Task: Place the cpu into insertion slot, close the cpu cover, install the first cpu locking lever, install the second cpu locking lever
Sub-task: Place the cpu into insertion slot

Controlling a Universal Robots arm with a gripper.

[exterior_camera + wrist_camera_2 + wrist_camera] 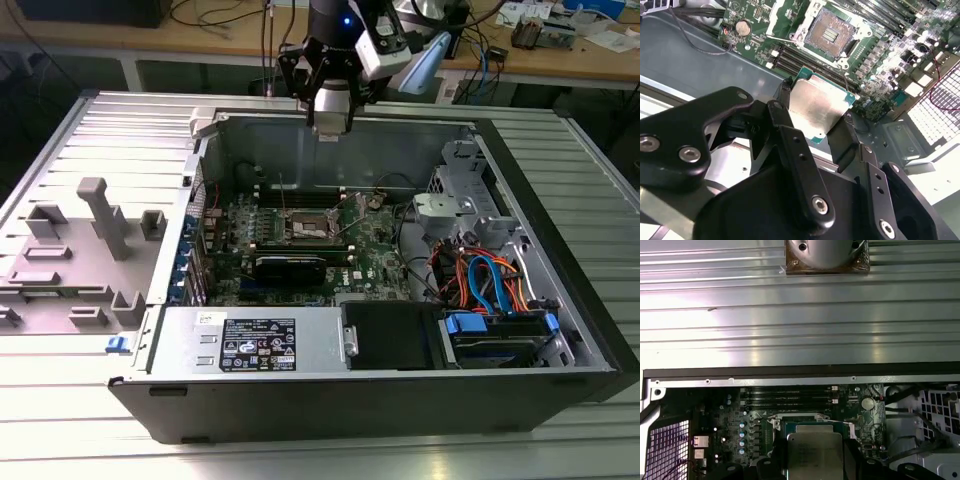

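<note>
Silvery-grey metal on top with a thin green edge, the cpu [822, 102] sits pinched by two opposite sides between the black fingers [844, 142], which are closed narrow onto it. It is held in the air, clear of the board below. In the first wrist view the cpu [815, 456] hangs flat between the same fingers [777, 457].

Beyond it in the second wrist view lies the insertion slot [830, 32], uncovered, with its dark centre and rows of contacts bare inside a silvery rim. The cpu is near the slot but apart from it and offset to one side. The cpu cover [786, 19] appears as a pale metal plate swung off the slot along one edge.

The slot sits on the green motherboard [880, 50], with long dark memory slots [790, 395] beside it and a round coin cell [743, 27] further off.

In the exterior view the arm [335, 95] hangs over the rear wall of the open computer case [400, 140], above the insertion slot [305, 228] at the board's middle. A black card [290, 265] lies just in front of the slot, and a grey power supply [250, 345] lies nearer the camera. Orange and blue cables [480, 280] bunch toward the exterior view's right. The case rests on a ribbed metal counter [100, 120], where a grey fixture [90, 230] stands at the exterior view's left.
</note>
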